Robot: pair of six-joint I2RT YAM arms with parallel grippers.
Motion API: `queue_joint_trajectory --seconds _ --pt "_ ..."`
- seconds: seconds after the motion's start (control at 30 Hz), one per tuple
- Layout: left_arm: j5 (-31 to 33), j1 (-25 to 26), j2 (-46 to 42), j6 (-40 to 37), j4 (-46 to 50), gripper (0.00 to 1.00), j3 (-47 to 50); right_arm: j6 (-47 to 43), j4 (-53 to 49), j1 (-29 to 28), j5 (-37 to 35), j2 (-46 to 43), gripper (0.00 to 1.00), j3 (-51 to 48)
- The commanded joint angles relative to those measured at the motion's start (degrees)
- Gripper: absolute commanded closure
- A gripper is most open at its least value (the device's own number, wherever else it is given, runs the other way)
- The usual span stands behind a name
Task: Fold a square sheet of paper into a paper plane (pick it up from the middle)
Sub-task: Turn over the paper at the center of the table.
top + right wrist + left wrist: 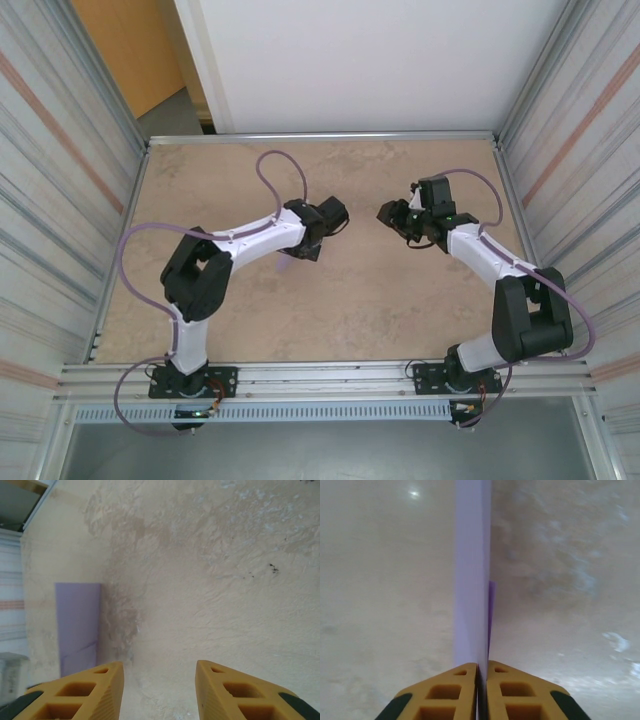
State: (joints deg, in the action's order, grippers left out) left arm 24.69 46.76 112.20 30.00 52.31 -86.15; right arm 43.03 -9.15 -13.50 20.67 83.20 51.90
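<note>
Between the left fingers [445, 697], the lavender paper [470, 580] sits pinched.

The thin lavender paper sheet [471, 580] was folded into a narrow plain rectangle; its near end sat pinched in the left tool [482, 680].

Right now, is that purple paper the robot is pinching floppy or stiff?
Probably fairly stiff: pinched in the left gripper, the purple paper stands out straight, not drooping. It looks doubled over, which likely helps. Being so thin, it is probably light and could crumple if squeezed hard.
</note>
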Motion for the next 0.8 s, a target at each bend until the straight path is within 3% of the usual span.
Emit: queue_joint_trajectory --seconds 0.0,0.1,0.37,0.6,0.77 --pt "-10.61 0.06 0.26 1.44 -5.62 0.82 0.04 0.96 -0.96 0.64 -0.91 -1.79 0.59 -0.95" --pt "-19.25 -0.32 -0.94 1.55 -12.14 0.76 2.96 1.02 -0.96 0.66 -0.88 -2.07 0.58 -0.93" --pt "-33.74 -6.48 -10.54 3.21 -24.09 0.57 12.36 0.26 -1.08 -1.54 0.48 0.94 0.58 0.57" --pt "-39.38 -15.22 -21.97 7.16 -31.1 0.42 23.96 -0.49 -1.66 -12.31 -0.17 8.55 0.58 5.98" --pt "-43.49 -21.98 -27.99 10.76 -35.03 0.37 33.89 0.45 -1.8 -18.78 1.6 16.33 0.61 11.12"
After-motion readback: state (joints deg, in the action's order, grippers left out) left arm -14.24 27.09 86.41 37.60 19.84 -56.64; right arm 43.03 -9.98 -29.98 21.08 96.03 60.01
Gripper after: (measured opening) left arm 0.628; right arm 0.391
